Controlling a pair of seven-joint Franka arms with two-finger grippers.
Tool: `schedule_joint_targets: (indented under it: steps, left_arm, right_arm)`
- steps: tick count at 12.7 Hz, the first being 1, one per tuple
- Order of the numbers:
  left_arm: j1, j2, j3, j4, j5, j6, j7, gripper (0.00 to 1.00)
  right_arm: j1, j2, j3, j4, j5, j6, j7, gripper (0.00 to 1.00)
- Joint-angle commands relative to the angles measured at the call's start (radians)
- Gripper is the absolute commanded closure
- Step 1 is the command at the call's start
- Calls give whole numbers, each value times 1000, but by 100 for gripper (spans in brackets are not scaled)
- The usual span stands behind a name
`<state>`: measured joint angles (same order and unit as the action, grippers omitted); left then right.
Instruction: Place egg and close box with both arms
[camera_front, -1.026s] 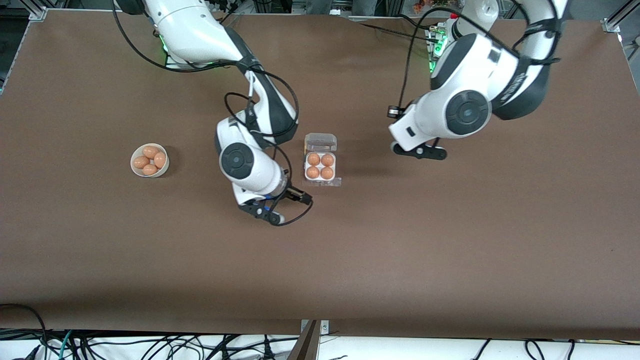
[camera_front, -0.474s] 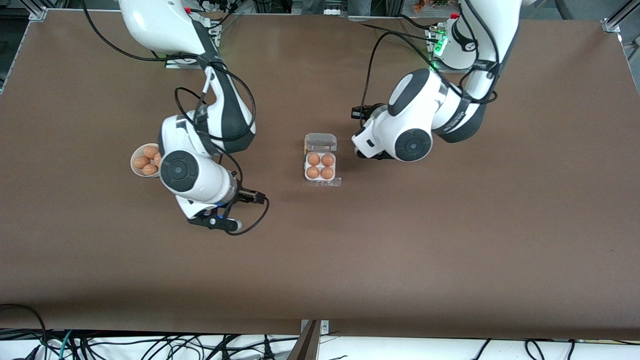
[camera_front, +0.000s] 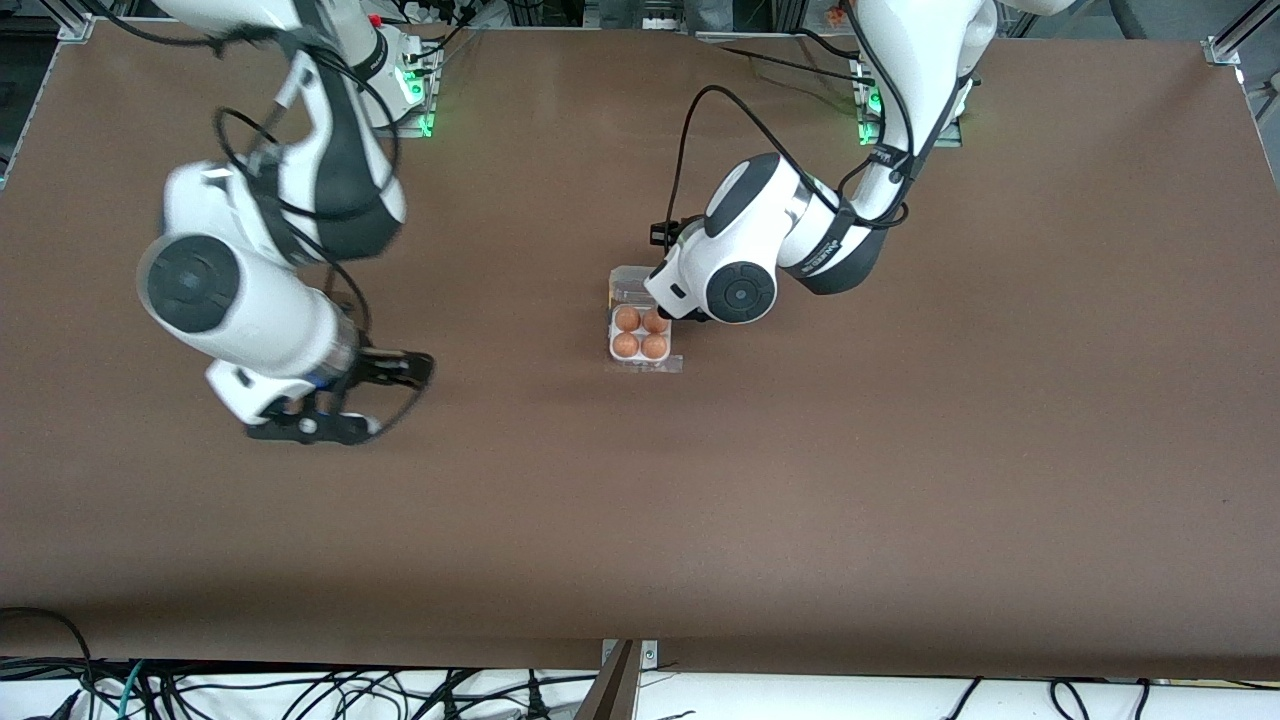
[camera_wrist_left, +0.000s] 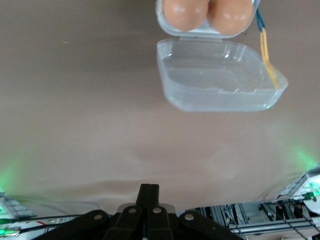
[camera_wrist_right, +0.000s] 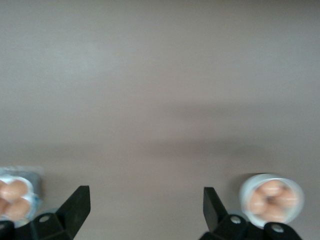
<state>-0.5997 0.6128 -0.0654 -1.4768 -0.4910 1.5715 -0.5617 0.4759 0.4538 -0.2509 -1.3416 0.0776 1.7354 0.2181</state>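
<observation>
The box is a small white tray with four brown eggs in its cells. Its clear lid lies open and flat on the table, as the left wrist view also shows for the lid and two eggs. My left gripper is shut with nothing in it and hangs well above the table near the lid. In the front view the left arm's wrist covers part of the lid. My right gripper stands open and bare over the table toward the right arm's end.
A round white bowl with several brown eggs shows in the right wrist view; in the front view the right arm hides it. The box appears at that wrist view's edge. Cables run along the table's front edge.
The right arm swung away from the box toward its own end and now covers the bowl. The left arm came in over the open lid, and its gripper closed fully.
</observation>
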Motion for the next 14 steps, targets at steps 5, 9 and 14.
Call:
schedule_joint_targets:
  steps: [5, 9, 14]
  left_arm:
    - [-106, 80, 15, 41, -18, 96, -87, 99]
    - [-115, 108, 16, 41, -9, 186, -89, 98]
    - [-97, 105, 56, 52, -7, 306, -84, 96]
  right_arm:
    - [-364, -394, 271, -272, -81, -8, -158, 0]
    - [-425, -452, 292, -297, -76, -46, -178, 0]
    - [-418, -445, 291, -329, -75, -4, -168, 0]
